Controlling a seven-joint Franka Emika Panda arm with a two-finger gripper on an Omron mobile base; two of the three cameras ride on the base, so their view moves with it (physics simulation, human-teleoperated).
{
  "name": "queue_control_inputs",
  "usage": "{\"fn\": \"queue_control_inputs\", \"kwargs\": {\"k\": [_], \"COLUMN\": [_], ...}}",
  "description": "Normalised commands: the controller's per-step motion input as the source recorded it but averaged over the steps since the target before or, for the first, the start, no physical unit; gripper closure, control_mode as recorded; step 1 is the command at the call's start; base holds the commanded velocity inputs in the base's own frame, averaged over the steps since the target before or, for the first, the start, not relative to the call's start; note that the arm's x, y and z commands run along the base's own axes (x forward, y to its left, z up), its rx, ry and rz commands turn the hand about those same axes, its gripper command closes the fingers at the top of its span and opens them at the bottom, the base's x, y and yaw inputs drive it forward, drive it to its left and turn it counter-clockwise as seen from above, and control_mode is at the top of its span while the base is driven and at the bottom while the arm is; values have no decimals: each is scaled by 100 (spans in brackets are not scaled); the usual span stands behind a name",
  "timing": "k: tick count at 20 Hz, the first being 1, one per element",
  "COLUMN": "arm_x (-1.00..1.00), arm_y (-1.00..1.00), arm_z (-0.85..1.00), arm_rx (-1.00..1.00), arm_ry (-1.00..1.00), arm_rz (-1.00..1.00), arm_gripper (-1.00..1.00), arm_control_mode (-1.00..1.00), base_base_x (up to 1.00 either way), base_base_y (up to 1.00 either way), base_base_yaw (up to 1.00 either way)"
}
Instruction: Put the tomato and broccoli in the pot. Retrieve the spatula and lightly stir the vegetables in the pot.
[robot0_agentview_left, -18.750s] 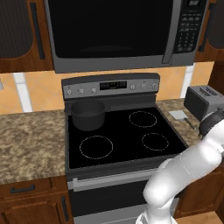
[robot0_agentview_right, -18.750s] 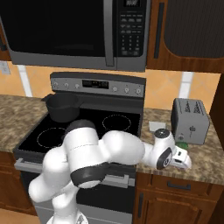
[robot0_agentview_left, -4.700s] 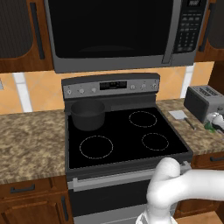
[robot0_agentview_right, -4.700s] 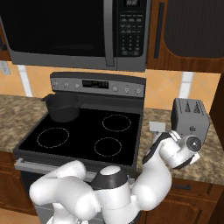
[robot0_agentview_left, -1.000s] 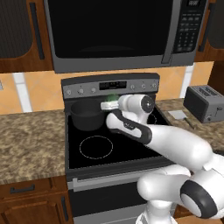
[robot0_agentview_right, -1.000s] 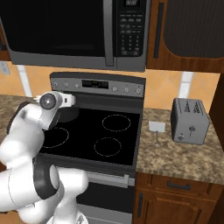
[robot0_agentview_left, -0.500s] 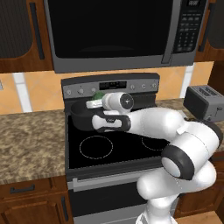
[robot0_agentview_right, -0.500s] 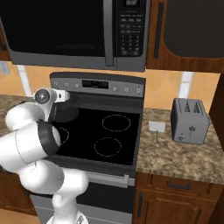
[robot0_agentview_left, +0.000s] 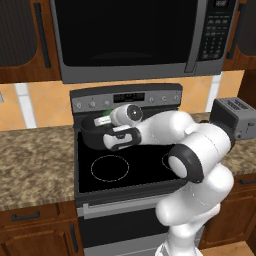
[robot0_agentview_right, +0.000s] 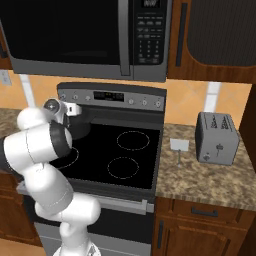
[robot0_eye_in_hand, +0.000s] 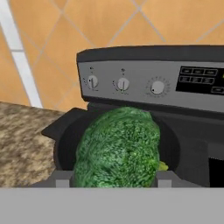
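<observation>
The broccoli (robot0_eye_in_hand: 117, 151), a bright-green lumpy floret, sits between my fingertips with my gripper (robot0_eye_in_hand: 113, 177) shut on it. Just behind and below it is the dark pot (robot0_eye_in_hand: 183, 151), seen on the stove's back left burner (robot0_agentview_left: 92, 134) (robot0_agentview_right: 79, 128). In the left base view my gripper (robot0_agentview_left: 103, 120) hangs over the pot's rim, with a bit of green at its tip. In the right base view the gripper (robot0_agentview_right: 71, 107) is above the pot. The pot's inside is mostly hidden by the broccoli. The tomato is out of view.
The stove's control panel (robot0_eye_in_hand: 153, 87) rises close behind the pot, and the microwave (robot0_agentview_left: 130, 35) hangs above it. A toaster (robot0_agentview_right: 216, 137) and the spatula are on the right counter. Granite counter (robot0_agentview_left: 35, 160) lies left of the stove.
The arm has swung further left with the broccoli in its grip, from over the back of the stove to right above the pot.
</observation>
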Motion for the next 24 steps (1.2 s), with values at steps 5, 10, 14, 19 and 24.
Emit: {"fn": "queue_control_inputs", "kwargs": {"k": [5,10,14,19,24], "arm_x": [21,19,22,24,32], "arm_y": [13,27,33,30,13], "arm_z": [-22,-20,-21,-32,-30], "arm_rx": [-3,-1,0,-3,-7], "arm_ry": [6,9,10,5,0], "arm_rz": [-6,-9,-9,-7,-7], "arm_gripper": [100,100,100,100,100], "arm_control_mode": [-100,-100,-100,-100,-100], "base_base_x": [0,0,0,0,0], "base_base_y": [0,0,0,0,0], "base_base_yaw": [0,0,0,0,0]}}
